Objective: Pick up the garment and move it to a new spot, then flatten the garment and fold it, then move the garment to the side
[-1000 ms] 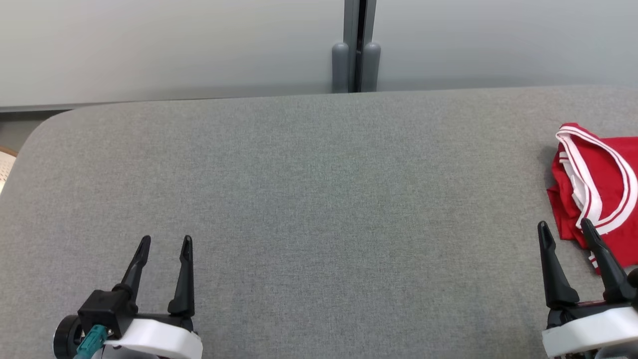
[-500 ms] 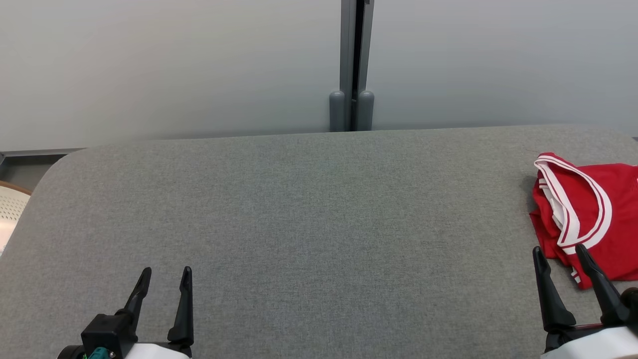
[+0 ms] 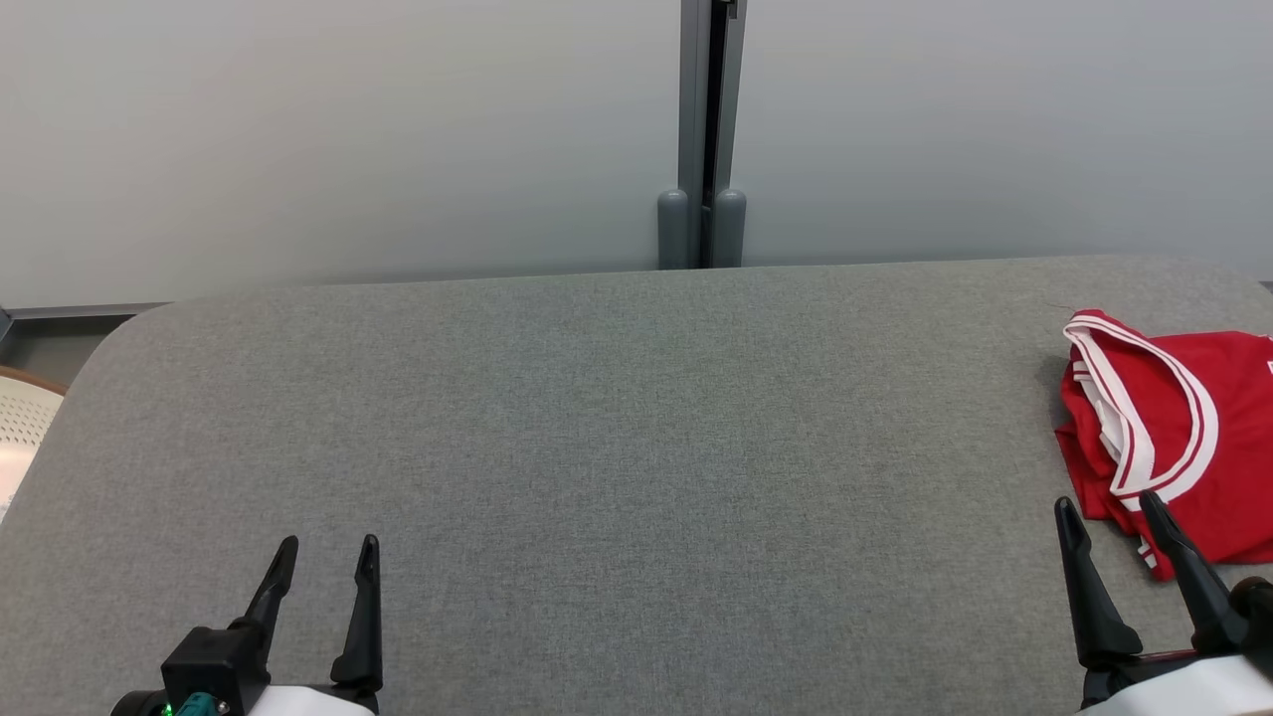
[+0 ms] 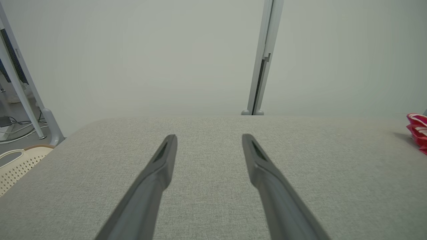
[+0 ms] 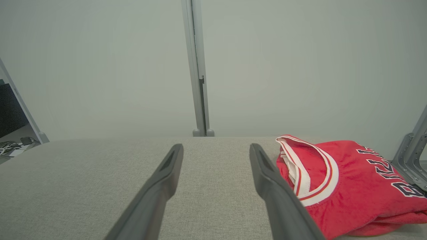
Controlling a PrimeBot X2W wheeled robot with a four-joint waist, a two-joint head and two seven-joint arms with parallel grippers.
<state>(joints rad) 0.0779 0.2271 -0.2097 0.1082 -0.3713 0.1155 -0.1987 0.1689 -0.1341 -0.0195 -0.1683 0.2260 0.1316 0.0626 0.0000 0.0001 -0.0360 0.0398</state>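
The garment [image 3: 1183,438] is a red jersey with white trim, lying folded at the right edge of the grey padded table [image 3: 636,447]. It fills the lower right of the right wrist view as the garment [image 5: 347,186], with dark lettering on it, and shows as a red sliver, the garment [image 4: 418,131], at the far right of the left wrist view. My right gripper [image 3: 1104,507] is open at the lower right, its right fingertip just in front of the jersey's near edge. My left gripper [image 3: 328,547] is open at the lower left over bare table, far from the jersey.
A pale partition wall with a grey post [image 3: 702,129] stands behind the table. A cream perforated basket [image 4: 15,163] sits off the table's left end. A metal frame [image 5: 412,153] stands to the right of the jersey.
The head camera has tilted upward, so the table and both grippers sit lower in the picture. The jersey and the open grippers have not visibly moved on their own.
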